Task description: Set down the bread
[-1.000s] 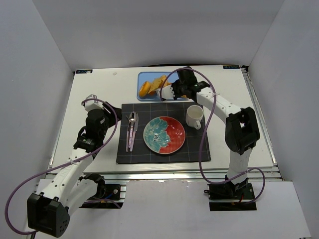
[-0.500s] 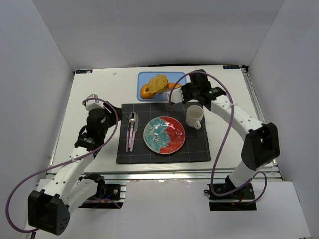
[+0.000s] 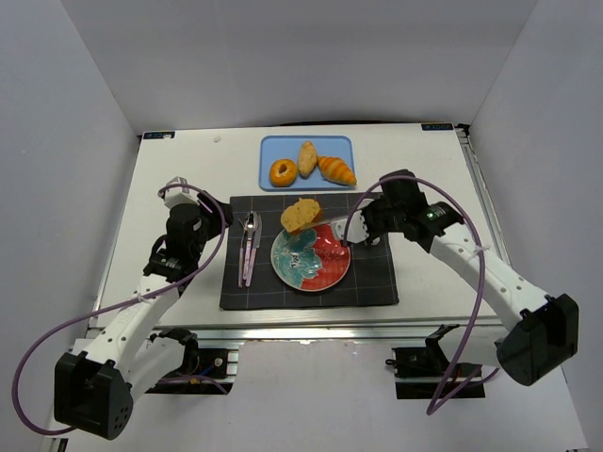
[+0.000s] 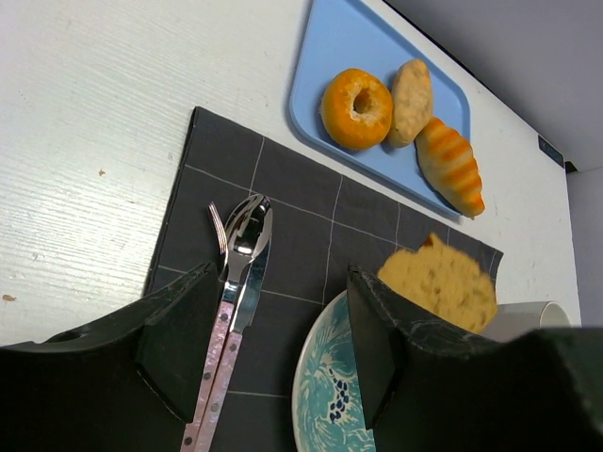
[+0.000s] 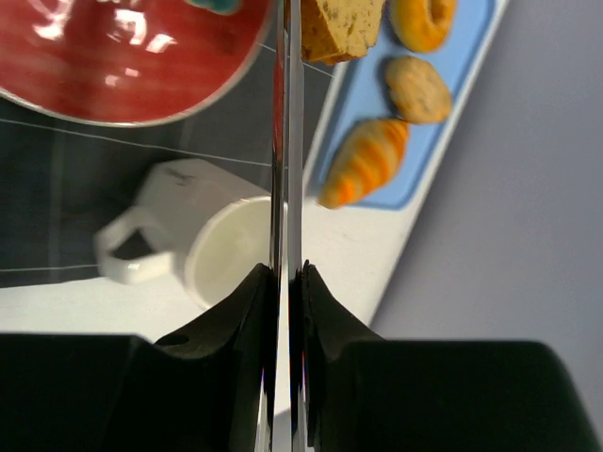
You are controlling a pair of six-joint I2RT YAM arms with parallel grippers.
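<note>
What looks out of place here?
Only the bread slice: it hangs over the far rim of the plate, pinched in metal tongs held by the right gripper, not yet set down. Nothing spilled or damaged.

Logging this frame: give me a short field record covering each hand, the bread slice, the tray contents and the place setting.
right hand: shut on metal tongs that grip the bread slice
bread slice: held over the far rim of the plate, apparently not set down yet
left hand: open, empty, above the placemat by the cutlery
blue tray: donut, roll, croissant
mug: on the placemat beside the plate
</note>
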